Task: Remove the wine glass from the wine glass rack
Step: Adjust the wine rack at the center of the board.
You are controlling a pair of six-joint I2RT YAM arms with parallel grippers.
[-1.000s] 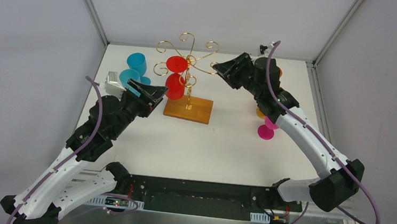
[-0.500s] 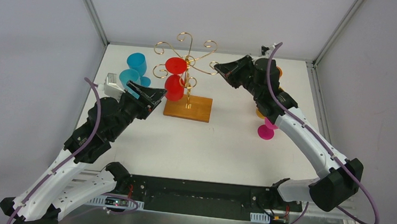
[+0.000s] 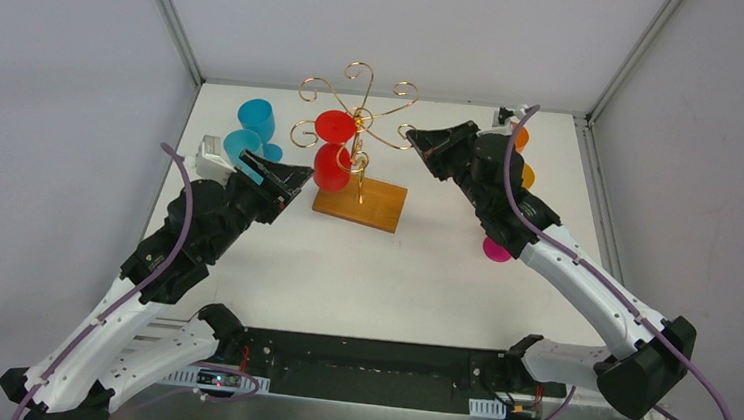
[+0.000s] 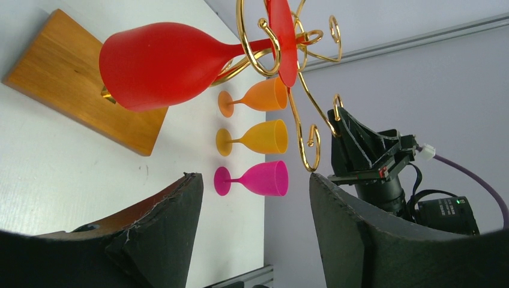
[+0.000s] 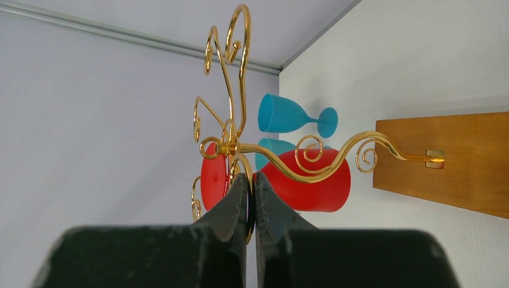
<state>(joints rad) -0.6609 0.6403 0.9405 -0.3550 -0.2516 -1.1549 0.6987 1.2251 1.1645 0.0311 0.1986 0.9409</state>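
Note:
The gold wire wine glass rack [image 3: 360, 119] stands on its wooden base [image 3: 373, 208] at the table's centre back. A red wine glass [image 3: 332, 162] hangs upside down from a scroll arm on its left side. My right gripper [image 3: 412, 136] is shut on the curled end of a right-hand scroll arm; in the right wrist view [image 5: 252, 180] the wire sits between the closed fingertips. My left gripper [image 3: 295, 179] is open, just left of and below the red glass [image 4: 156, 63], not touching it.
Two blue glasses [image 3: 252, 128] stand at the back left. An orange glass [image 4: 264, 96], a yellow one [image 4: 264, 137] and a pink one [image 4: 261, 178] stand in a row at the right, partly behind my right arm. The enclosure walls are close.
My right gripper has closed onto the rack's scroll arm. The rack and its base have shifted slightly to the right. My left gripper has barely moved.

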